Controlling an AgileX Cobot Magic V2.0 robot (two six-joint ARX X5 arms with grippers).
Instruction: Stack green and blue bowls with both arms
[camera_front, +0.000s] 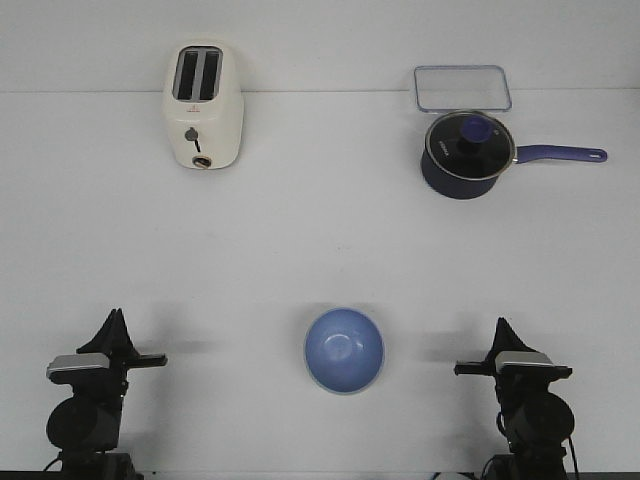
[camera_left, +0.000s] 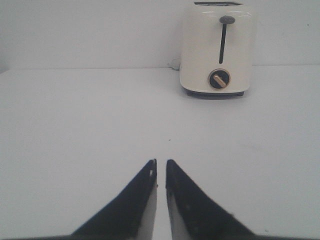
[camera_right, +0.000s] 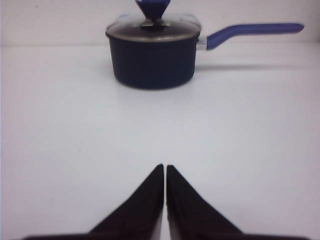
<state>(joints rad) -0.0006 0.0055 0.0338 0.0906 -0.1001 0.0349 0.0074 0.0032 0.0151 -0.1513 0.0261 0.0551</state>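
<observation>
Both grippers — left gripper (camera_left: 161, 162), right gripper (camera_right: 165, 166) — clenched on nothing, parked back; blue bowl (camera_front: 344, 350) sits between them, likely stacked already, no green showing.

Periwinkle-blue bowl (camera_front: 344, 350), cream toaster (camera_front: 203, 106), navy saucepan (camera_front: 466, 155), black pincers.

**Far side of the table**

A cream toaster (camera_front: 203, 105) stands upright at the far left of the white table (camera_front: 320, 240). At far right sits a lidded navy saucepan (camera_front: 466, 155), handle pointing right, with a clear container standing just behind it.
</observation>
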